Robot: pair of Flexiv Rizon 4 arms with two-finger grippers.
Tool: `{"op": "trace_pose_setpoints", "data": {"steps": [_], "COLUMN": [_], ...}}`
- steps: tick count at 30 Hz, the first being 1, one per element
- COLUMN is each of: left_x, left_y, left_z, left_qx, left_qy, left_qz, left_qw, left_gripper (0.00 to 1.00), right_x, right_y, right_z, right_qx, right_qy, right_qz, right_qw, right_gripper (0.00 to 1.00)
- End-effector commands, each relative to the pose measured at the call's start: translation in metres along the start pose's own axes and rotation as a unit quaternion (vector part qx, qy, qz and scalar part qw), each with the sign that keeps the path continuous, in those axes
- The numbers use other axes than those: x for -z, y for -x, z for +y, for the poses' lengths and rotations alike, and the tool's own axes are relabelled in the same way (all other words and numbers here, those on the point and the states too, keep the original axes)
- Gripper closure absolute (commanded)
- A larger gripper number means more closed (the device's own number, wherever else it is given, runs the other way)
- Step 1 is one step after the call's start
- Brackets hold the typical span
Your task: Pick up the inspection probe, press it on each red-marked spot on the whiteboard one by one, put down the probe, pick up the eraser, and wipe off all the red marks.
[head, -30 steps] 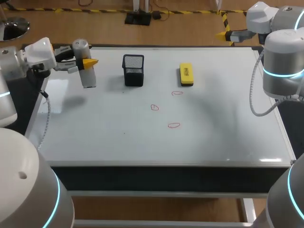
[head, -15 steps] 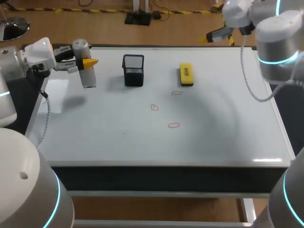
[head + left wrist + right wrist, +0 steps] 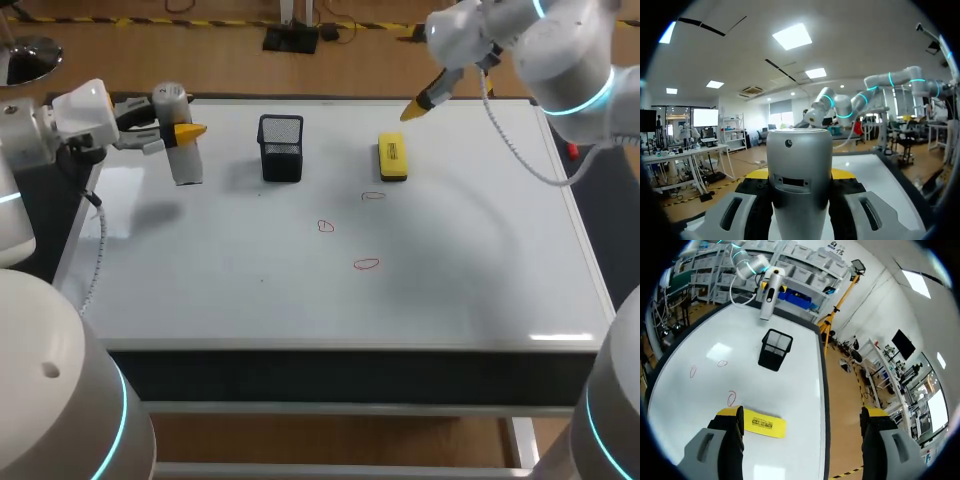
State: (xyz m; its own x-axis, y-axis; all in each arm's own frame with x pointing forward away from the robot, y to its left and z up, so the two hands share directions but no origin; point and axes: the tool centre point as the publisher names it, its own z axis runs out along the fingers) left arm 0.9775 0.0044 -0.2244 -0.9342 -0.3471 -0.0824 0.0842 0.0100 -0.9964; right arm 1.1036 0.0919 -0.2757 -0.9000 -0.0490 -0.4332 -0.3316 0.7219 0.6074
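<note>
Head view: eraser [image 3: 392,158] lies near whiteboard's [image 3: 250,300] far edge.

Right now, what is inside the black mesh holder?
Nothing shows inside the black mesh holder; from the right wrist view its opening looks bare. Its floor is partly hidden by its own walls.

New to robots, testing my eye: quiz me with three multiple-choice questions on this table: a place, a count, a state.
1. Where is the yellow eraser? A. in a gripper B. on the whiteboard C. on the floor
2. How many red marks? A. three B. one C. five
3. The inspection probe is A. lying flat B. on the floor C. in the left gripper
B: it lies on the board. A: three loops show. C: fingers clamp it on both sides.
</note>
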Motion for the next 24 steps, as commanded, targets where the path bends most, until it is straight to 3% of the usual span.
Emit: {"op": "trace_pose_setpoints", "data": {"steps": [1, 18, 22, 24], "left_x": [0.000, 0.000, 0.000, 0.000], "left_y": [0.000, 0.000, 0.000, 0.000], "left_z": [0.000, 0.000, 0.000, 0.000], "left_qx": [-0.001, -0.001, -0.001, -0.001], "left_qy": [-0.002, -0.002, -0.002, -0.002], "left_qz": [0.001, 0.001, 0.001, 0.001], "left_qw": [1.000, 1.000, 1.000, 1.000], "left_gripper": [1.00, 1.00, 1.00, 1.00], "right_x": [-0.002, -0.002, -0.017, -0.021], "right_y": [0.003, 0.003, 0.000, -0.005], "right_z": [0.004, 0.004, 0.009, 0.006], "right_qx": [0.259, 0.259, 0.342, 0.356], "right_qy": [-0.138, -0.138, -0.144, -0.140], "right_qz": [0.336, 0.336, 0.378, 0.387], "right_qw": [0.895, 0.895, 0.848, 0.839], "right_gripper": [0.00, 0.00, 0.00, 0.00]}}
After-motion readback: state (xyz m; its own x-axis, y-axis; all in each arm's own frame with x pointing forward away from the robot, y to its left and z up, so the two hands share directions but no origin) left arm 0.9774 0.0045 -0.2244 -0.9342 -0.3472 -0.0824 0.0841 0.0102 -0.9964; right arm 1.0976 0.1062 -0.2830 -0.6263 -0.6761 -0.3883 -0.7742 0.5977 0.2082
